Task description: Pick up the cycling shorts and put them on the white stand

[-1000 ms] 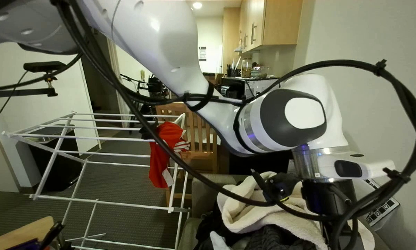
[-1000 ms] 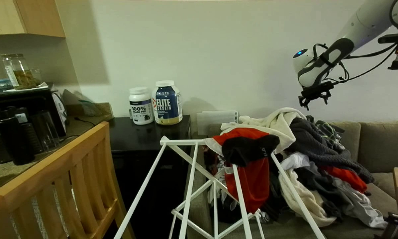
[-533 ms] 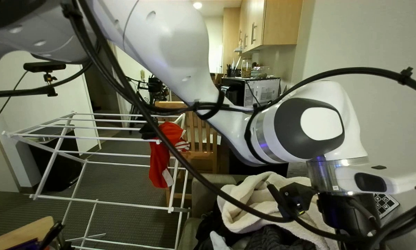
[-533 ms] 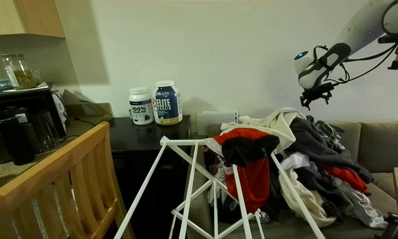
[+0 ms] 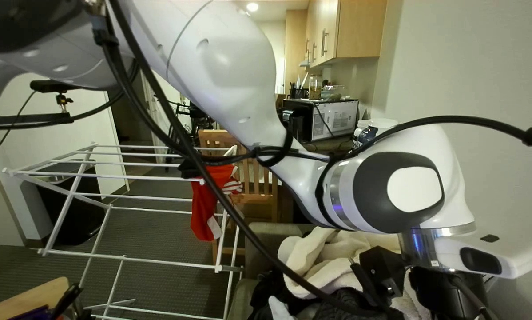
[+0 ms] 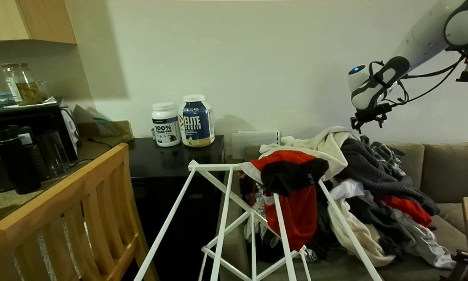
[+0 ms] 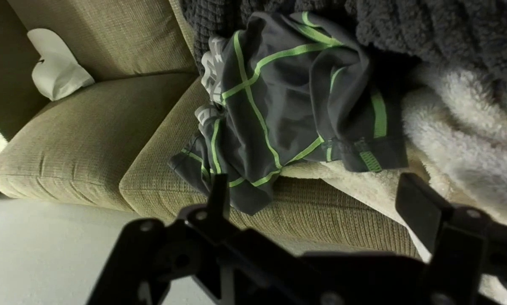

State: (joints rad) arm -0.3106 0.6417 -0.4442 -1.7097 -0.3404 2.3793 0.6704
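Dipping lower, the spread gripper nears the cycling shorts.

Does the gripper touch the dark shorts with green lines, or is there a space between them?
Apart. In an exterior view, the open gripper hangs above the shorts, and some wall shows between them.

One pair of dark grey cloth cycling shorts with lime-green seams is lying on one beige woven-fabric sofa. One white wire-rail drying stand is carrying two pieces: one red fabric garment with white trim and one black cloth item. Two white-lidded plastic tubs are standing near the wall-side edge of one black table. One slatted wooden chair is showing. The heaped, mixed-colour clothes are overlapping too much for counting.
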